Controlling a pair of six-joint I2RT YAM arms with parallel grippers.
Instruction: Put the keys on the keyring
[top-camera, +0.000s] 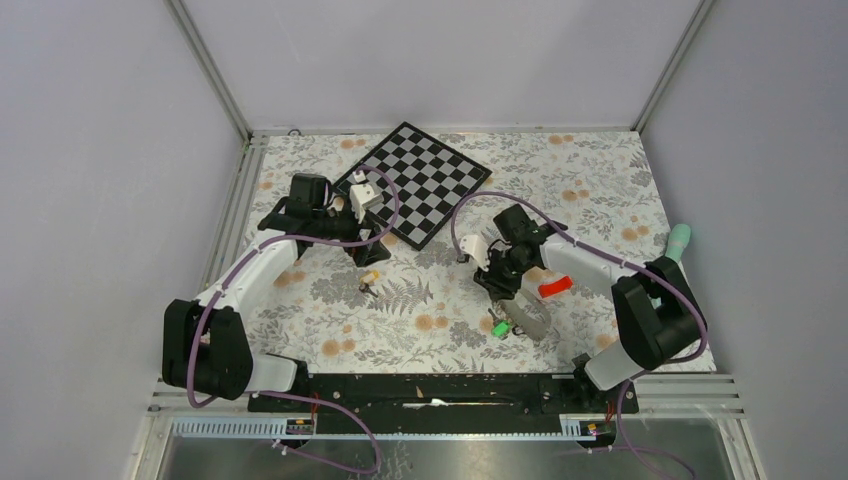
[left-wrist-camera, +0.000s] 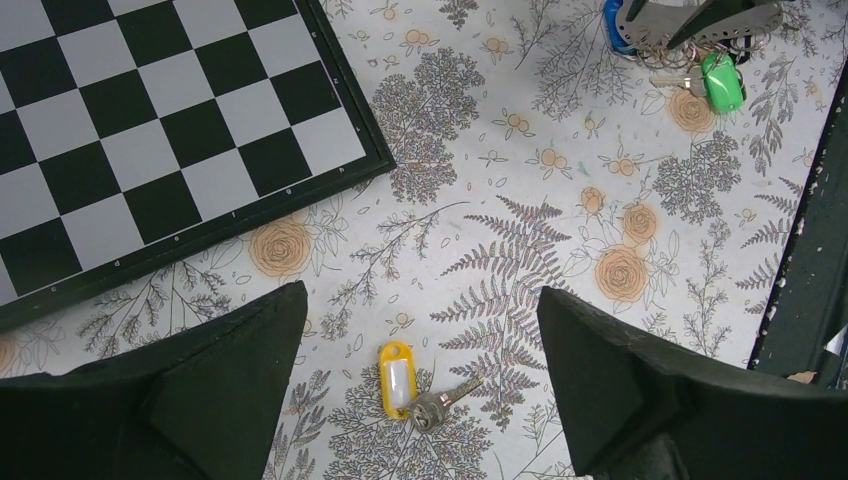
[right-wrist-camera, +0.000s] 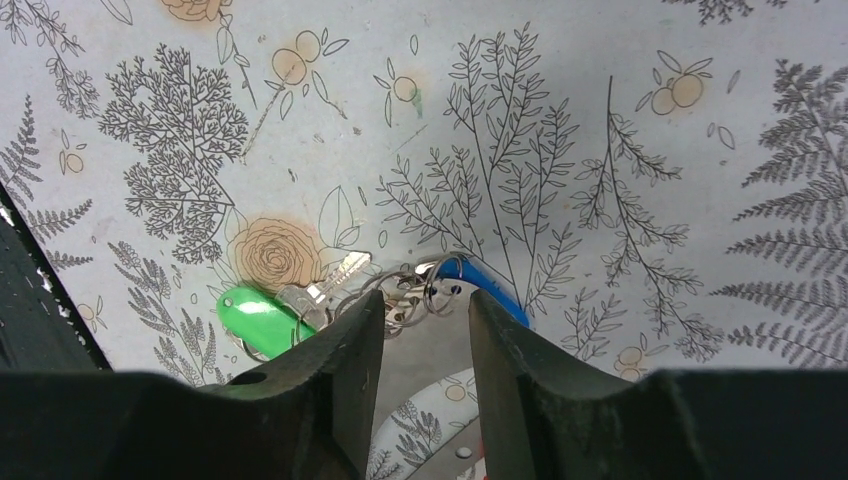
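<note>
Three tagged keys show on the flowered table cover (top-camera: 600, 190). Nearest the arm bases, at about five o'clock from the table's middle, the green-tagged key (top-camera: 499, 327) lies at the eight o'clock end of the grey keyring (top-camera: 533, 320). It is bunched with small wire rings (right-wrist-camera: 405, 295) and the blue-tagged key (right-wrist-camera: 492, 288); whether they are threaded onto the loop I cannot tell. The right gripper (right-wrist-camera: 425, 312) hangs over that bunch, jaws parted and pinching nothing. In its wrist view the green tag sits at nine o'clock of the fingertips and the blue tag at two o'clock. Farther out, near nine o'clock from the middle and well apart from the keyring, the yellow-tagged key (left-wrist-camera: 398, 380) lies alone. The left gripper (left-wrist-camera: 420, 295) hovers above it, spread wide and empty, with the key on the table well below its fingers. Beyond, at eleven o'clock, rests the chessboard (top-camera: 422, 180), and a teal object (top-camera: 679, 240) stands at the three o'clock edge.
</note>
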